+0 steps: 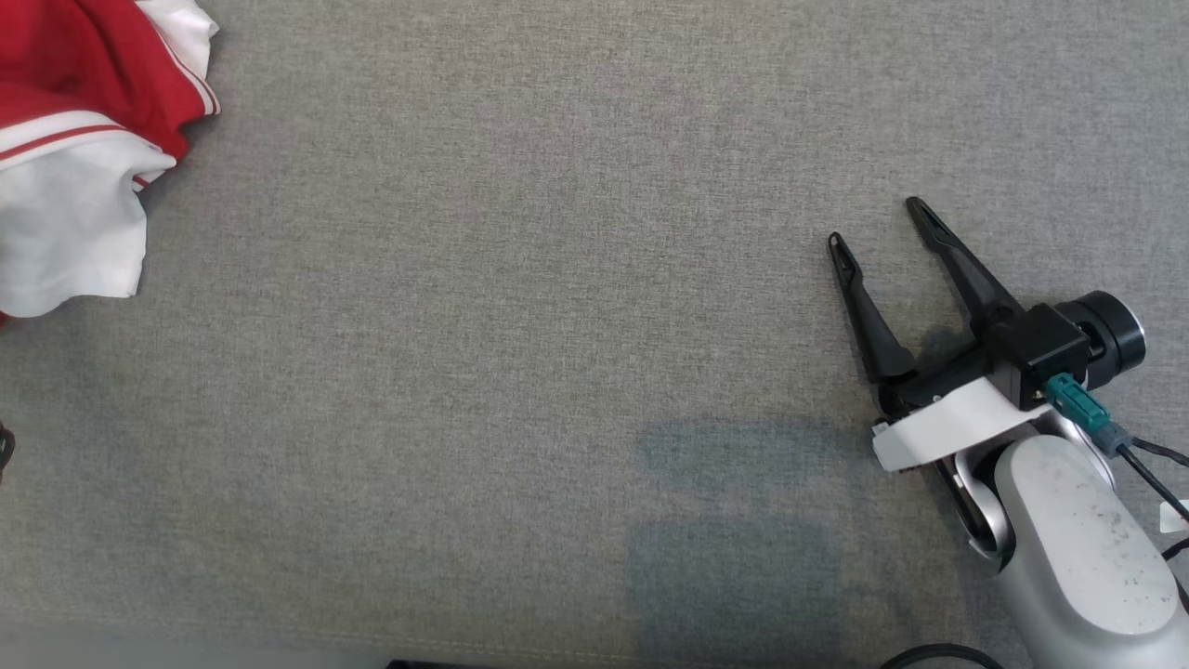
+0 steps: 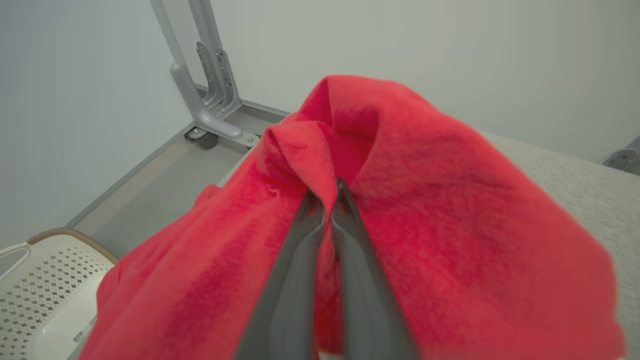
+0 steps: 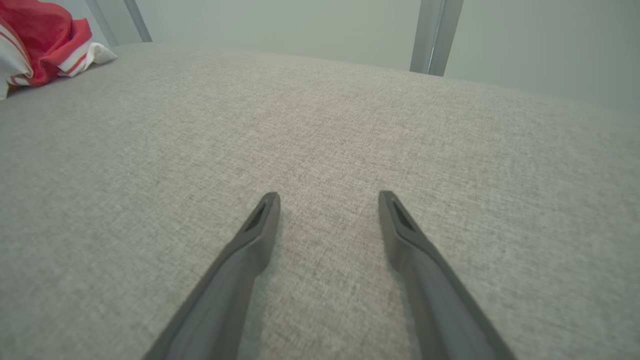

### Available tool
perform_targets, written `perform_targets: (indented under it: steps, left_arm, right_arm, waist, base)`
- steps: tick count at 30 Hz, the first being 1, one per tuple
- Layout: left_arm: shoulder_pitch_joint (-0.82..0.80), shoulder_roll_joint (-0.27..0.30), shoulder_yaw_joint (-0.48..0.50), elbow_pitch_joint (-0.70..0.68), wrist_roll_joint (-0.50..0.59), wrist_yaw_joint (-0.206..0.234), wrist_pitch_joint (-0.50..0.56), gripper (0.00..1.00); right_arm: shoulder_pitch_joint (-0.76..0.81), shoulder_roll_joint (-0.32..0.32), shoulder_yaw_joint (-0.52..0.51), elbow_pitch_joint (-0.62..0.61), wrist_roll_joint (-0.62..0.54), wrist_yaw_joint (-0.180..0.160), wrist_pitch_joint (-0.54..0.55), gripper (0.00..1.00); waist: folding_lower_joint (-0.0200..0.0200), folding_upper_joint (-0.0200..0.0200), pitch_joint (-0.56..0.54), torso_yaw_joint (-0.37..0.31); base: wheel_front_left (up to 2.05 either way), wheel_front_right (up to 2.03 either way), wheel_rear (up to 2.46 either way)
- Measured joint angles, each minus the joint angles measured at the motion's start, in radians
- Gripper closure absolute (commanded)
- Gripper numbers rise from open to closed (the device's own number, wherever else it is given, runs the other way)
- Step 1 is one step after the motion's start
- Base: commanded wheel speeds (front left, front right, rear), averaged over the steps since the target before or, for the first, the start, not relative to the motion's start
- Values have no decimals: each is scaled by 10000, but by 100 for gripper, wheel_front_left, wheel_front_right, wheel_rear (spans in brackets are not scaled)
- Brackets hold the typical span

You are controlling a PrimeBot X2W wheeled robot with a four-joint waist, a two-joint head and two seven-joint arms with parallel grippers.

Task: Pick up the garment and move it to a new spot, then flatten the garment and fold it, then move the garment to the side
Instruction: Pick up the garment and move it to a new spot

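**Garment pinched at the tabletop's far-left corner**

The red-and-white garment (image 1: 74, 139) lies bunched at the far-left corner of the grey cloth-covered tabletop (image 1: 520, 279). Past that corner, on the floor, stand a white perforated basket (image 2: 35, 295) and a grey metal frame (image 2: 210, 75) on a caster (image 2: 206, 141), against a pale wall. The left gripper (image 2: 327, 192) is pressed together on a raised fold of the red cloth, which drapes to either side of its fingers. The right gripper (image 1: 875, 222), fingers spread, sits near the tabletop's right edge, well apart from the garment.

Bare test lab (wheeled metal frame (image 2: 219, 95))
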Motion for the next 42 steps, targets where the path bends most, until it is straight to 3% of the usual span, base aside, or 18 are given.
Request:
perform_targets:
  steps: [4, 12, 18, 23, 29, 34, 42]
  left_arm:
    - [-6, 88, -86, -219, 238, 0, -31, 100]
    - [-294, 408, -222, -2125, 1308, 0, -42, 100]
    - [-744, 468, -1187, -3467, 1852, 0, -42, 100]
    - [-1046, 165, -2057, -4481, 1847, 2, -46, 100]
    - [-1061, -625, -2696, -5561, 1517, 0, -48, 100]
    - [-340, -1712, -2769, -6334, 1329, 0, -59, 100]
    - [1852, -3331, -1749, -6594, 1294, 2, -65, 100]
  right_arm:
    - [44, 151, -40, 182, 31, -2, 2, 0]
    - [422, 736, -50, 510, 199, -2, 17, 0]
    - [666, 1214, -19, 627, 326, -2, 17, 0]
    - [895, 1442, -153, 665, 422, -2, 21, 0]
    - [1084, 1639, -324, 648, 451, -2, 31, 0]
    - [1262, 1712, -453, 650, 499, -2, 31, 0]
    - [1431, 1804, -573, 633, 495, -2, 31, 0]
  waist:
    - [0, 0, -224, -29]
    - [-1, 0, -1054, -147]
    - [-2, -2, -1825, -410]
    - [-2, -2, -2307, -840]
    - [-2, -2, -2677, -1527]
    - [-2, -2, -2905, -2142]
    - [-2, -2, -3153, -3107]
  base:
    - [0, 0, 0]
    - [0, 0, 0]
    - [0, 0, 0]
    - [0, 0, 0]
    - [0, 0, 0]
    - [0, 0, 0]
    - [0, 0, 0]
